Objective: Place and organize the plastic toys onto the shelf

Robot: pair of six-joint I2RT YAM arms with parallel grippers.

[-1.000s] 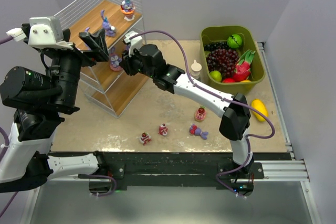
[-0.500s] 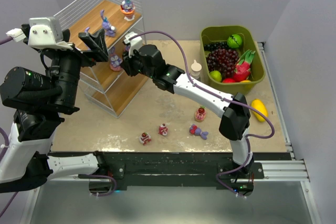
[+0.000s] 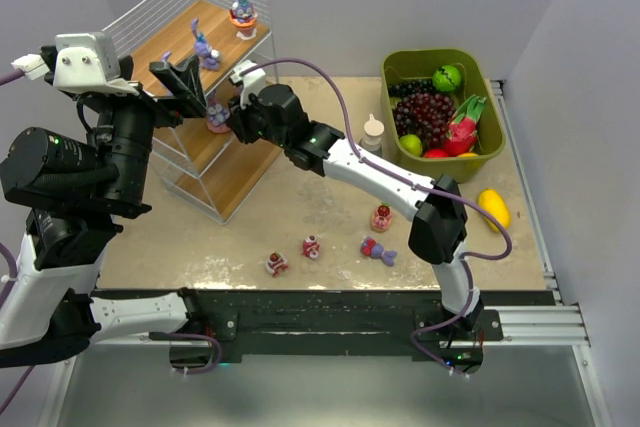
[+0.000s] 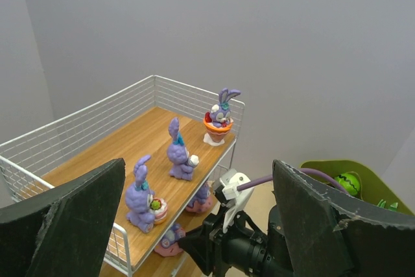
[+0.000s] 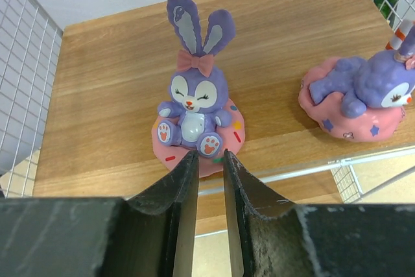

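Note:
The shelf (image 3: pixel 225 182) stands at the back left, and its middle board (image 5: pixel 117 76) fills the right wrist view. There my right gripper (image 5: pixel 211 154) (image 3: pixel 230 119) has its jaws nearly together, pinching the front rim of a purple bunny's pink base (image 5: pixel 194 105). A second bunny (image 5: pixel 363 98) lies to its right. Three bunnies (image 4: pixel 178 154) stand on the top board. My left gripper (image 4: pixel 199 167) (image 3: pixel 185 82) hangs wide open and empty above the shelf's left side. Three red-and-white pieces (image 3: pixel 380 217) (image 3: pixel 311 246) (image 3: pixel 276 263) and a lying bunny (image 3: pixel 378 250) rest on the table.
An olive-green bin (image 3: pixel 490 152) with grapes, a green apple and a dragon fruit stands at the back right. A yellow lemon-shaped fruit (image 3: pixel 493 209) lies beside it, and a small white bottle (image 3: pixel 373 130) stands left of it. Thin wire rails border the shelf's boards.
My right arm has moved slightly lower at the shelf's middle tier. The left arm has not moved.

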